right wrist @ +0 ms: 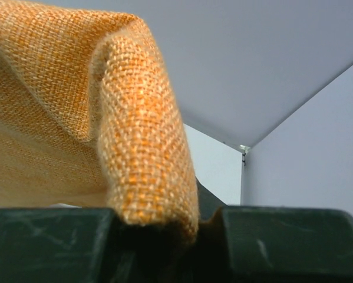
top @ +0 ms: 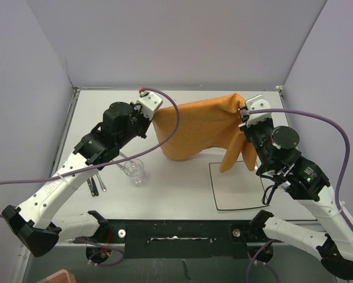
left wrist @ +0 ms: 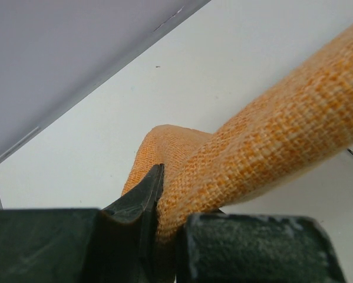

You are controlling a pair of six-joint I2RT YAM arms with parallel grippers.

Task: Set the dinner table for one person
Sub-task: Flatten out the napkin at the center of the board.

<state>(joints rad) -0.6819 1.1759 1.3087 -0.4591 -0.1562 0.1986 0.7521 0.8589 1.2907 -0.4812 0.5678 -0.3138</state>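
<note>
While the orange cloth mat (top: 197, 132) hangs at upper centre of the overhead view, stretched between the two arms, the setting is judged to be at an early stage. The left gripper (top: 151, 117) is clamped on the mat's left corner; its wrist view shows weave pinched between the dark fingers. The right gripper (top: 244, 121) is clamped on the right corner likewise, a fold of cloth bulging above its jaws. The mat sags in the middle and a flap droops on the right; whether its lower edge touches the dinner table (top: 176, 194) cannot be told. The table fills the middle of the frame. On it are a clear glass (top: 135, 171) left of centre, cutlery (top: 96, 184) further left beside the left arm, and a square white plate (top: 238, 186) at lower right. Outstanding, in my judgement: the mat laid flat, then plate, glass and cutlery arranged on or around it.
</note>
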